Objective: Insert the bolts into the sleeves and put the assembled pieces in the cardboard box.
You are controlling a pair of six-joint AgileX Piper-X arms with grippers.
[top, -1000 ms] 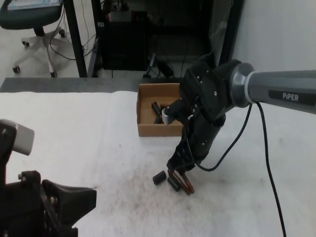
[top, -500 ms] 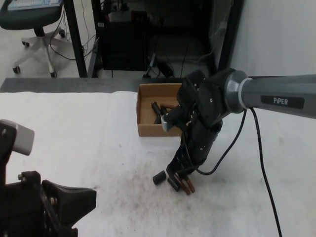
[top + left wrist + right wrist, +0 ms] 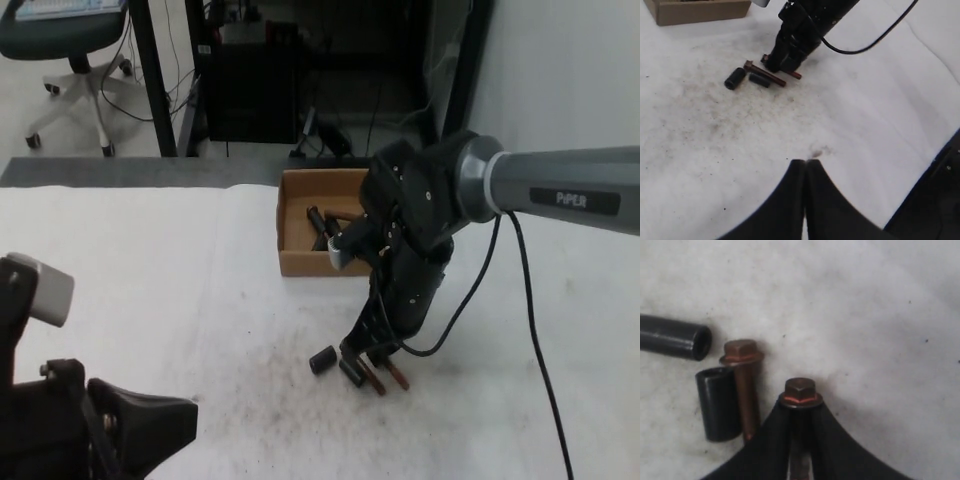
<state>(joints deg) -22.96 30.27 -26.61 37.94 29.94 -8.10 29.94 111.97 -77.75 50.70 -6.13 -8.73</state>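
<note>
My right gripper (image 3: 800, 409) is down on the white cloth, shut on a copper bolt (image 3: 800, 391) whose hex head sticks out past the fingertips. A second bolt (image 3: 744, 385) lies alongside, touching a black sleeve (image 3: 717, 404). Another sleeve (image 3: 671, 336) lies a little apart. In the high view the right gripper (image 3: 375, 352) stands over the bolts (image 3: 397, 377) and sleeves (image 3: 322, 359), just in front of the cardboard box (image 3: 300, 262), which holds several dark pieces. My left gripper (image 3: 805, 163) is shut and empty, well back from the parts near the front-left edge (image 3: 185, 410).
The cloth around the parts (image 3: 700, 125) is stained with dark specks. The right arm's cable (image 3: 470, 290) hangs beside the wrist. An office chair (image 3: 70, 40) and dark stands are behind the bench. Bare cloth stretches left and right of the parts.
The right arm's wrist has shifted slightly over the parts. One bolt now lies a bit farther right, apart from the other. The left arm has dipped a little.
</note>
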